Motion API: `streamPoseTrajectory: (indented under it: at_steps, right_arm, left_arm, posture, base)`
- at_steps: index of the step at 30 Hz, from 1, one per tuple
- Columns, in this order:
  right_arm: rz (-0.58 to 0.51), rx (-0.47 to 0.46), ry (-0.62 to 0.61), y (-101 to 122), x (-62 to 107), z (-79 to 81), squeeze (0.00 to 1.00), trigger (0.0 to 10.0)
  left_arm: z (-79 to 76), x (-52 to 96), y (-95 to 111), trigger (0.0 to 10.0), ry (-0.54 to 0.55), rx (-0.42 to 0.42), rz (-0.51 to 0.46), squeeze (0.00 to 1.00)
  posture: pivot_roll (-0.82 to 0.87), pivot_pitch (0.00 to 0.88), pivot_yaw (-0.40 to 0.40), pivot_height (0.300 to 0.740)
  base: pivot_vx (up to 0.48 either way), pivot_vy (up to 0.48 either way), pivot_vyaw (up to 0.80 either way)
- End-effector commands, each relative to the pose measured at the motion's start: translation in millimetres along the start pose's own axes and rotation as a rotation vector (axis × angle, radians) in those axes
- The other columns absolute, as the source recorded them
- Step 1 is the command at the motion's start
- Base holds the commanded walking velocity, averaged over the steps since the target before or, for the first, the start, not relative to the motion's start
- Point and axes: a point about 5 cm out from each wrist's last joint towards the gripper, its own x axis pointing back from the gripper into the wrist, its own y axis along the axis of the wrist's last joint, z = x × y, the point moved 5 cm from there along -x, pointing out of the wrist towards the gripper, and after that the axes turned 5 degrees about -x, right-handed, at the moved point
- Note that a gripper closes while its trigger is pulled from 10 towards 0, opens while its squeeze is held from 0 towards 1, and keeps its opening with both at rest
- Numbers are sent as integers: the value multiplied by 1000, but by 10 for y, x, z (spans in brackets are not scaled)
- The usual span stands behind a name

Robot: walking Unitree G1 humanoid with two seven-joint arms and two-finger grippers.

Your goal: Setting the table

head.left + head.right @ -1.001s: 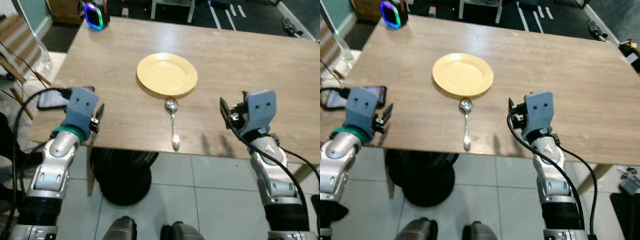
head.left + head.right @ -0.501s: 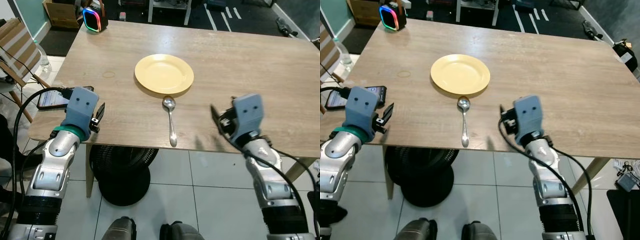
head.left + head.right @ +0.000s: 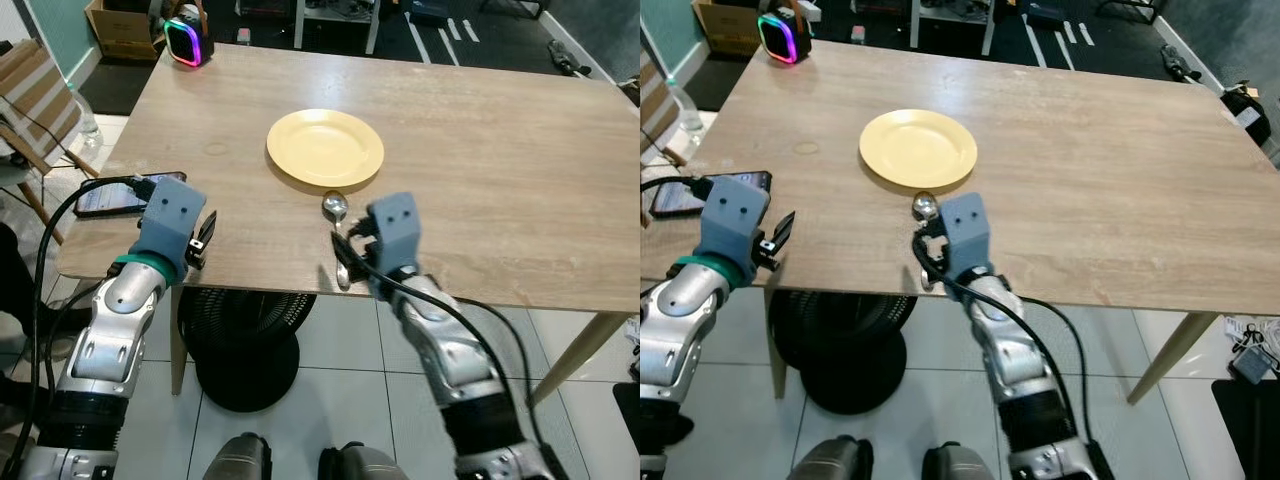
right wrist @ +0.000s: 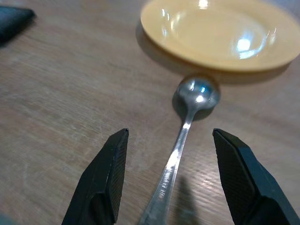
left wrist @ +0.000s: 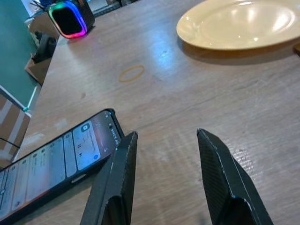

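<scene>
presently the right gripper (image 4: 168, 187) is poised at the near edge of the table (image 3: 520, 170), its fingers spread wide with the handle of the spoon (image 4: 180, 136) running between them, not yet touched. the spoon lies flat on the wood, bowl toward the far side and just short of the yellow plate (image 3: 325, 147), handle pointing to the near edge. the left gripper (image 5: 166, 183) rests over the near left corner, fingers parted and holding nothing, with a phone (image 5: 51, 171) just to its left. a glowing speaker (image 3: 182, 42) stands at the far left corner. judgement: the step in hand is grasping the spoon. to do it well, lower until the fingertips meet the wood, keep the handle centred, and close across its narrow width, since a thin flat handle may slip or pivot.
</scene>
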Motion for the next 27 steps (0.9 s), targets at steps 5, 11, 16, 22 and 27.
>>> streamPoseTrajectory:
  at_steps: [5, 11, 16, 22, 27]
  right_arm:
    - [47, -36, -70, -48, -62, -100, 0, 10000]
    - [117, -23, -163, -105, -92, -224, 0, 10000]
    - [146, 16, -168, -144, -103, -219, 0, 9373]
    - [197, 65, -170, -231, -147, -190, 0, 6314]
    - [223, 68, -186, -279, -147, -243, 0, 2745]
  left_arm:
    - [12, 11, 68, 10000, -4, -13, -9, 0]
    - [8, 65, 90, 10000, 4, -7, -7, 0]
    - [7, 84, 96, 10000, 7, -5, -3, 0]
    - [1, 128, 86, 10000, 28, 12, 11, 0]
    - [-1, 154, 64, 10000, 32, 14, 19, 0]
  posture:
    - [118, 57, -24, 740]
    - [126, 88, -39, 740]
    - [125, 100, -52, 740]
    - [129, 113, -79, 740]
    - [131, 114, -86, 740]
  base:
    - [0, 0, 0]
    - [0, 0, 0]
    - [0, 0, 0]
    - [0, 0, 0]
    - [0, 0, 0]
